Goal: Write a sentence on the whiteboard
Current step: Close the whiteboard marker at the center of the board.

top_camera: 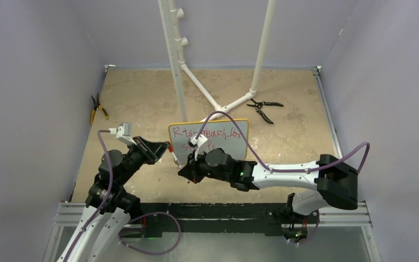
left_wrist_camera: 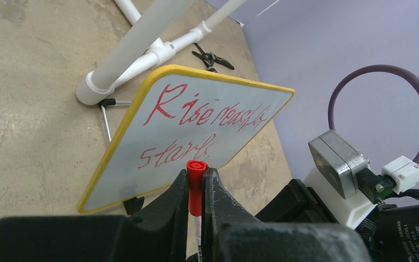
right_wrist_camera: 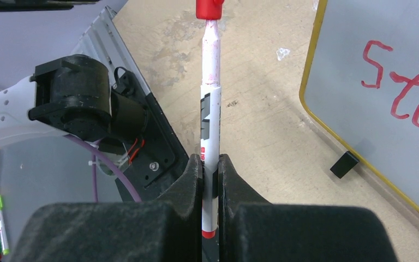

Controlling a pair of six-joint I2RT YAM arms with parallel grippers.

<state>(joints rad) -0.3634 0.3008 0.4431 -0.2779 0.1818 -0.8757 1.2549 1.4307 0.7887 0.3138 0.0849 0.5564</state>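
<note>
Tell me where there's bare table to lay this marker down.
Bare tan table right of the yellow-framed whiteboard, nearer than the black pliers. Also between the yellow-handled pliers and white pipe stand. Crowded in front of the board, where left hand and right hand meet.

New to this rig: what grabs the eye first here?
The whiteboard stands at the middle of the table, a red sentence across it in two lines. Just in front, one marker is shared: the right gripper clamps its barrel, the left gripper pinches the red cap at its tip.
</note>
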